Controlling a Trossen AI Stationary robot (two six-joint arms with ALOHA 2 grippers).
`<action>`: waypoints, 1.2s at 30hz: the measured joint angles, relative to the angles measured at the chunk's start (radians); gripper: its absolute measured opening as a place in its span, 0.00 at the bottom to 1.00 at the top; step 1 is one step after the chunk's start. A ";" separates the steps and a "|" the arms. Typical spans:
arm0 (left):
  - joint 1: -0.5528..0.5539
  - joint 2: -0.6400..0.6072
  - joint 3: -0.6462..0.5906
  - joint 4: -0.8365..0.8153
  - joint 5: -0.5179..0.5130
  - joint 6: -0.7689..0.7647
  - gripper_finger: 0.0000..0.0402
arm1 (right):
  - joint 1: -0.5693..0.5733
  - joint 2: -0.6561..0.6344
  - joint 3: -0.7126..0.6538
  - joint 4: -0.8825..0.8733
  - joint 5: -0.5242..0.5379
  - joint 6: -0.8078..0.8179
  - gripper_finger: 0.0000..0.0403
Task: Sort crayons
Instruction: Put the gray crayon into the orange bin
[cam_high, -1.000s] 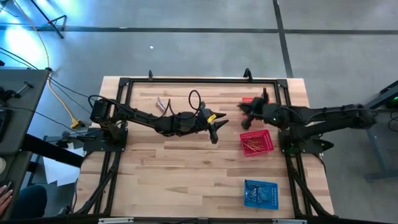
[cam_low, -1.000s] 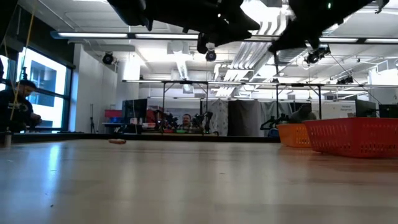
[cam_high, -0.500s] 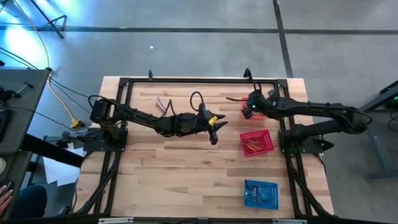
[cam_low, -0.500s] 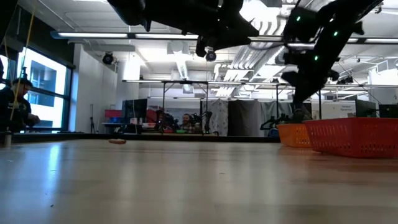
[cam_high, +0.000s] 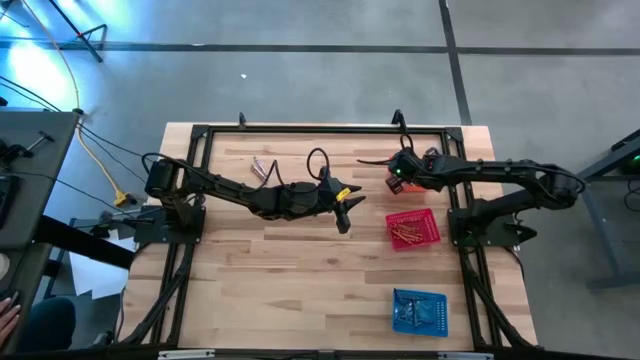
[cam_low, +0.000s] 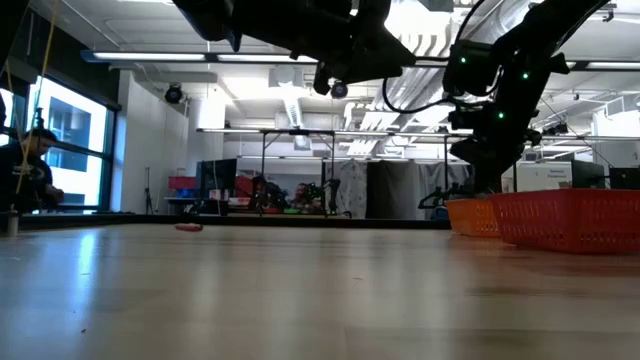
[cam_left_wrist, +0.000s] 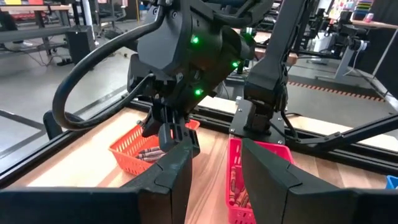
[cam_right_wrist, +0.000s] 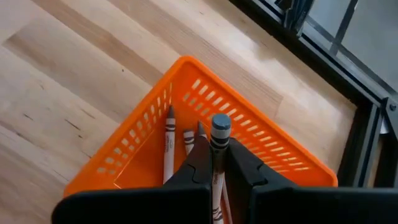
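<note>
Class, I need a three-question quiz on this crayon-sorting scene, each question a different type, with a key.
1. True or false: the right gripper is shut on a grey crayon.
2. Which basket lies under that crayon? A) blue basket B) orange basket C) red basket
3. Fill in: the left gripper hovers over the middle of the ____.

Key: 1 true; 2 B; 3 table.
</note>
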 joint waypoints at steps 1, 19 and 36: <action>0.000 0.000 0.000 0.000 0.000 0.000 0.31 | 0.000 0.000 0.000 -0.003 -0.002 0.000 0.00; 0.000 0.000 0.000 -0.009 0.000 0.001 0.31 | 0.000 0.000 0.000 -0.015 -0.082 -0.030 0.17; 0.107 -0.025 0.000 -0.806 -0.261 -0.211 0.31 | 0.106 -0.189 0.239 -0.091 -0.080 -0.148 0.24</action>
